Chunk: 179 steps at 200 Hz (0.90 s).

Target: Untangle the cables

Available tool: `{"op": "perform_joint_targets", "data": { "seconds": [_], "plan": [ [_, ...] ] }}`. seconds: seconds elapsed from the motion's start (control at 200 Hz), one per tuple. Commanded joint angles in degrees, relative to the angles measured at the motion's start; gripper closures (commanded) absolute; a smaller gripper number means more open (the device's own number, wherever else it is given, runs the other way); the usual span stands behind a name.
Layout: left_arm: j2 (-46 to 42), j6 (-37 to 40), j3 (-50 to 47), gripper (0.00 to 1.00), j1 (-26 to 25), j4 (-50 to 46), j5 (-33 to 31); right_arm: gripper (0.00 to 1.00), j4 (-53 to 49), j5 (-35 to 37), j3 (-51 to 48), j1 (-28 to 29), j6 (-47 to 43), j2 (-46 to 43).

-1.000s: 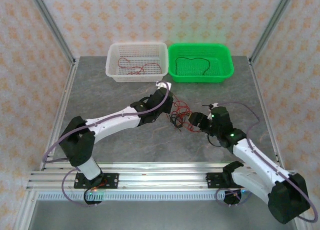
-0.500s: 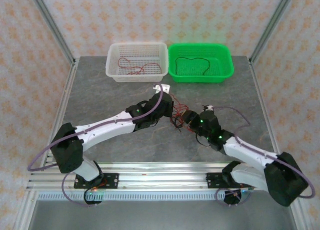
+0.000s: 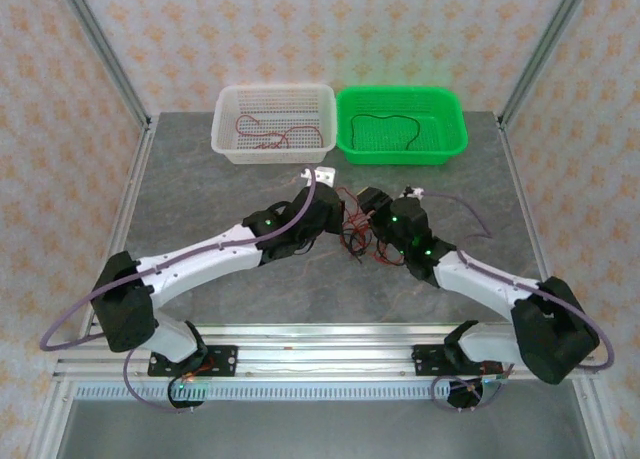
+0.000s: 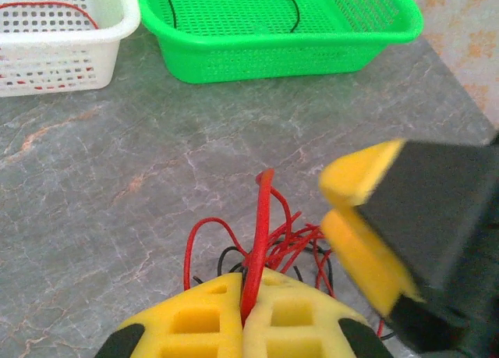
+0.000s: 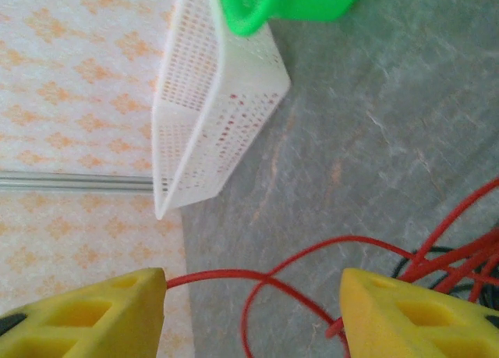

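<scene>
Cables (image 3: pixel 355 231) lay in a loose snarl at mid-worktop, hair-thin red and black wires looped over one another, squarely between the two arms. The left end effector (image 4: pixel 247 289) was clamped right down, its two yellow pads pressed flat together. A single red strand (image 4: pixel 259 233) was pinched in the seam between them and rose almost upright before curling over at its tip. The rest of the tangle bunched just beyond those pads, red loops arching over a few black ones.

The right end effector (image 5: pixel 253 295) stood with its jaws well apart and nothing gripped. A red loop arched across the gap from one pad towards the other, though whether it touched either pad could not be told, and more red and black wire crowded in beside the right-hand pad. From the left wrist, it showed as a blurred black-and-yellow block just beside the tangle.

The pads looked soft, moulded with square pockets. The worktop (image 3: pixel 200 199) was grey, veined like marble, with a dull sheen. At its far edge sat two perforated plastic baskets side by side. The white basket (image 3: pixel 275 88) held a thin red cable (image 4: pixel 54 3), and the green basket (image 3: pixel 400 157) held a thin black cable (image 4: pixel 297 15) lying in an open loop.
</scene>
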Motion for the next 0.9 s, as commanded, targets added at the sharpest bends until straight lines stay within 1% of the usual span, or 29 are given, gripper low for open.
{"op": "perform_joint_targets", "data": {
  "seconds": [0.0, 0.08, 0.17, 0.25, 0.275, 0.345, 0.506, 0.626, 0.676, 0.816, 0.891],
  "plan": [
    [-2.4, -0.8, -1.0, 1.0, -0.3, -1.0, -0.8, 0.41, 2.8, -2.9, 0.1, 0.3, 7.9, 1.4],
    [-2.9, -0.8, -1.2, 1.0, -0.3, -1.1, -1.1, 0.41, 2.6, -2.9, -1.6, 0.4, 11.4, 0.2],
    [-3.0, -0.9, -1.2, 1.0, -0.4, -1.1, -1.2, 0.41, 0.8, -0.7, -3.8, 0.4, 14.5, -2.7],
    [-3.1, -0.9, -1.1, 1.0, -0.4, -1.2, -1.1, 0.41, -1.1, 1.3, -5.2, 0.4, 15.8, -4.1],
    [-3.0, -0.9, -1.1, 1.0, -0.4, -1.2, -1.0, 0.41, -1.7, 1.7, -5.4, 0.4, 16.1, -5.9],
    [-3.1, -0.9, -0.9, 1.0, -0.5, -1.3, -1.1, 0.41, -2.5, 2.2, -5.6, 0.4, 16.4, -6.5],
    [-3.7, -0.9, -0.5, 1.0, -0.8, -1.6, -1.6, 0.41, -0.8, 1.6, -6.9, 0.5, 18.6, -5.4],
    [-4.4, -0.9, -0.4, 1.0, -1.0, -1.7, -1.8, 0.42, 0.3, 2.4, -6.7, 0.5, 18.6, -4.6],
    [-4.8, -0.9, -0.3, 1.0, -1.1, -1.8, -1.7, 0.43, 1.2, 2.3, -6.6, 0.5, 18.6, -2.4],
    [-5.8, -0.9, 0.2, 1.0, -1.3, -2.2, -1.8, 0.51, 4.2, 1.9, -5.9, 0.5, 19.2, 1.5],
    [-6.4, -0.9, 0.3, 1.0, -1.4, -2.5, -1.8, 0.53, 5.1, 1.7, -4.5, 0.6, 18.8, 3.9]
  ]
}}
